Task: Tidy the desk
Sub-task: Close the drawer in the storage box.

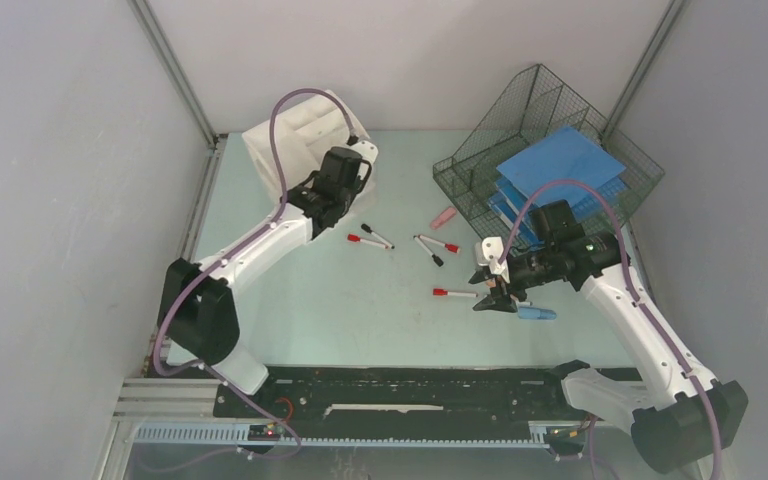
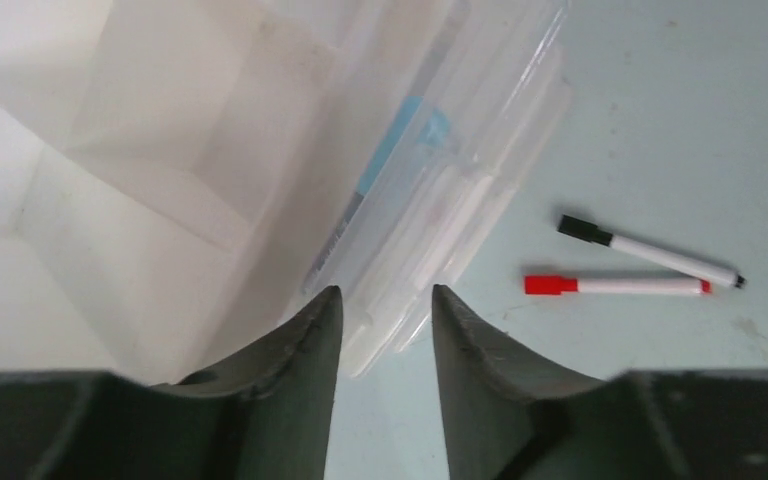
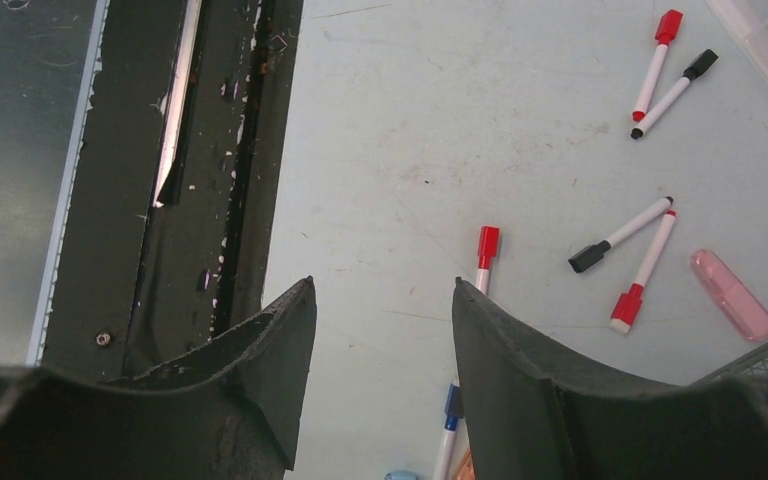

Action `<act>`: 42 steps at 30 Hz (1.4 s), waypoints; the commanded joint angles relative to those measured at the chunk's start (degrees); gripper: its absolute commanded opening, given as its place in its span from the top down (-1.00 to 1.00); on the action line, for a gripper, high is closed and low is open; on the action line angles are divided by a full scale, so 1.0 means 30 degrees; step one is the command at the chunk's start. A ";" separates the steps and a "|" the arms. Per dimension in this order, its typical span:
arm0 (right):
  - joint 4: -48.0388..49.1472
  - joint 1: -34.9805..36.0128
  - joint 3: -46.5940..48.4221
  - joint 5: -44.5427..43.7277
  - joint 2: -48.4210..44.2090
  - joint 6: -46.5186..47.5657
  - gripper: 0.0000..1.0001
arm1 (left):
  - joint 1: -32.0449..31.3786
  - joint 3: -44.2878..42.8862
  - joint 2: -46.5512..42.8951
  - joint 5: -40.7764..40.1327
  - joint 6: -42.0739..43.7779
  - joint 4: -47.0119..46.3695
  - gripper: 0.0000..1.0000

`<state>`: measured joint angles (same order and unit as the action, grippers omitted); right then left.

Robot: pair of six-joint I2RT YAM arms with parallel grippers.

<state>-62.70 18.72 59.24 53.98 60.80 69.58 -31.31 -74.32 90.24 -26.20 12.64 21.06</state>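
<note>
Left tool [image 2: 385, 295] half-open at drawer unit [image 2: 160, 150], right tool [image 3: 385, 285] open, empty; tray [image 1: 520, 110] holds folders [image 1: 560, 165].

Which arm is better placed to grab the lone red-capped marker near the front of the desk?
Right. The right hand hovers open beside that marker; the left hand is across the desk at the white drawer unit.

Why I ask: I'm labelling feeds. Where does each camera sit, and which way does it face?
Top external: above and behind, looking down on the desk; both arms show.
Left wrist: on the left arm, facing the white drawer unit; left pincer shows.
Right wrist: on the right arm, facing desk and black rail; right pincer shows.
Wrist views share a red-capped marker.
</note>
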 commanded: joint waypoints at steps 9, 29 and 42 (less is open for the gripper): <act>0.0274 -0.0188 -0.0103 -0.0055 -0.0431 0.0158 -0.21 | 0.0339 -0.0892 -0.0053 -0.1835 0.0153 -0.2246 -0.16; 0.0128 -0.0110 -0.0103 -0.0035 -0.0014 0.0303 -0.21 | 0.1031 1.2362 -0.9258 0.4439 -1.2244 -1.4156 -0.71; 0.1124 -0.0044 -0.0108 0.1463 0.0626 -0.1532 -0.20 | 0.1678 1.4059 -0.9667 0.4480 -1.4934 -1.6697 -0.76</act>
<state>-62.50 18.52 59.16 53.60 60.99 68.97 -27.20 -27.55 65.78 -13.02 -35.59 -30.15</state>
